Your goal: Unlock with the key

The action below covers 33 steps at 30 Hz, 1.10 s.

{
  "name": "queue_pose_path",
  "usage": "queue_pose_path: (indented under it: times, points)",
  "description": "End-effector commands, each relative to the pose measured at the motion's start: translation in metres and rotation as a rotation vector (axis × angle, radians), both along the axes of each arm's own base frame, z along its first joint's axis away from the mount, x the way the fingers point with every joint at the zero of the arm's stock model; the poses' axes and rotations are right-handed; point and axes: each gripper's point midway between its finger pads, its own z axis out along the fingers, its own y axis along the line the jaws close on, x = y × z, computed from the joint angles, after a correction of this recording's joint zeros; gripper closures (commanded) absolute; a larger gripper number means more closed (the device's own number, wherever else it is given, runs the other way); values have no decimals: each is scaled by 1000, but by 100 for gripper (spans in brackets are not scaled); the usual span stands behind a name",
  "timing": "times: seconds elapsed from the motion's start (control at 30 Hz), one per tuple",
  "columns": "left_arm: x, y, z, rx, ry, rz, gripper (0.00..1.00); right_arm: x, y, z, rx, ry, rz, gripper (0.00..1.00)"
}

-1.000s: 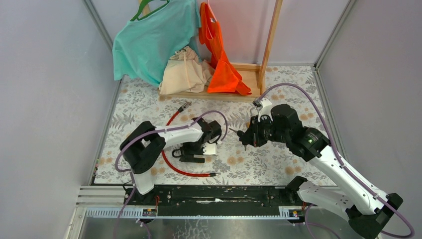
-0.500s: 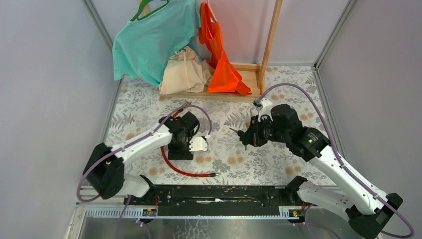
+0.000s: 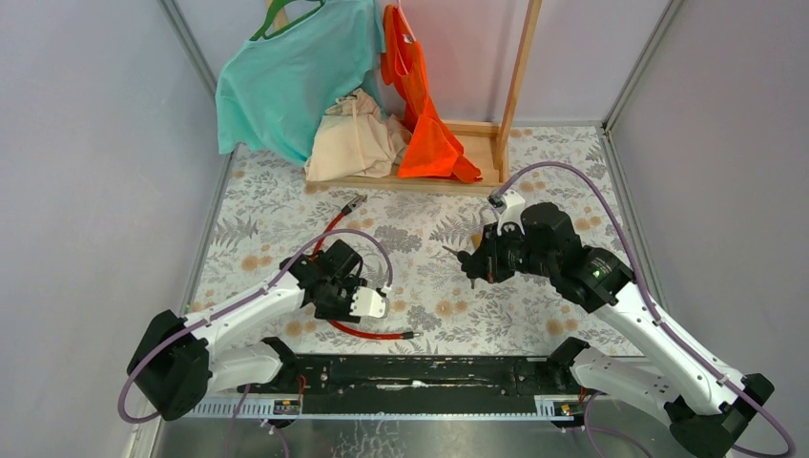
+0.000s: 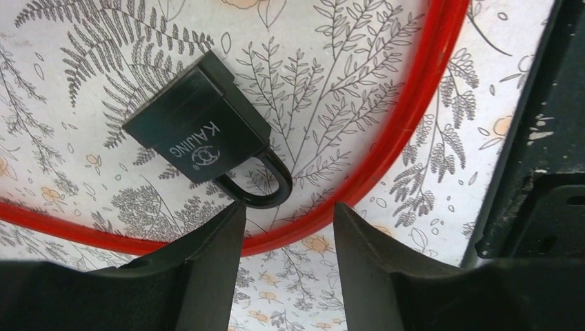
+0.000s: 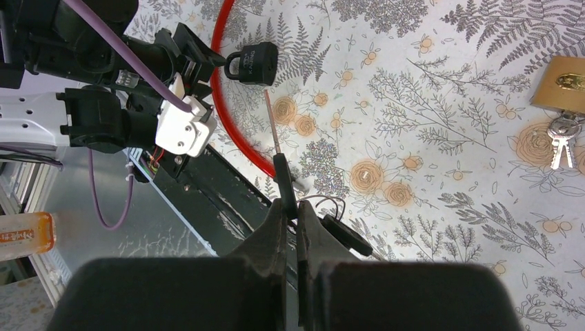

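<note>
A black padlock (image 4: 196, 131) marked KAIJING lies flat on the floral mat inside the loop of a red cable (image 4: 407, 138). Its shackle (image 4: 256, 189) points at my left gripper (image 4: 288, 210). That gripper is open and empty, and its left fingertip is just short of the shackle. In the top view the left gripper (image 3: 324, 301) hides the lock. My right gripper (image 5: 291, 207) is shut on a black-headed key (image 5: 283, 172), held above the mat with its blade pointing towards the padlock (image 5: 253, 61). A second black key (image 5: 345, 234) hangs from its ring. The right gripper (image 3: 469, 260) is at mid table.
A brass padlock (image 5: 564, 81) with silver keys (image 5: 562, 141) lies under the right arm. The red cable (image 3: 367, 334) runs along the near left. A wooden rack (image 3: 510, 86) with hanging clothes stands at the back. A black rail (image 3: 410, 372) lines the near edge.
My left arm has swung left and back towards the near edge, and its gripper now sits over the cable loop. The right arm with the key has hardly moved.
</note>
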Motion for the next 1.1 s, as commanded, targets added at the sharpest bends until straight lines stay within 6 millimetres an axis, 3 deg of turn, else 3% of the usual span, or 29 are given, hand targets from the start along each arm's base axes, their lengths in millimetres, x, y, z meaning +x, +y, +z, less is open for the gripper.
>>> queue_pose_path:
  times: [0.0,0.4,0.57,0.73,0.8,0.9,1.07]
  points:
    - [14,-13,-3,-40,-41,-52,45,6,1,12,42,-42,-21,100]
    - [9,4,-29,54,-9,-70,51,4,0,11,43,-45,-20,100]
    - [17,9,-33,75,-48,-64,52,5,1,14,47,-53,-17,100]
    - [26,6,-29,75,-88,-67,68,5,1,17,51,-55,-15,100]
    - [31,4,-24,67,-111,-66,70,5,2,18,53,-56,-13,100]
    - [32,2,-21,52,-117,-73,69,5,2,18,54,-56,-13,100]
    - [24,8,-31,79,-86,-88,51,4,2,20,58,-56,-13,100]
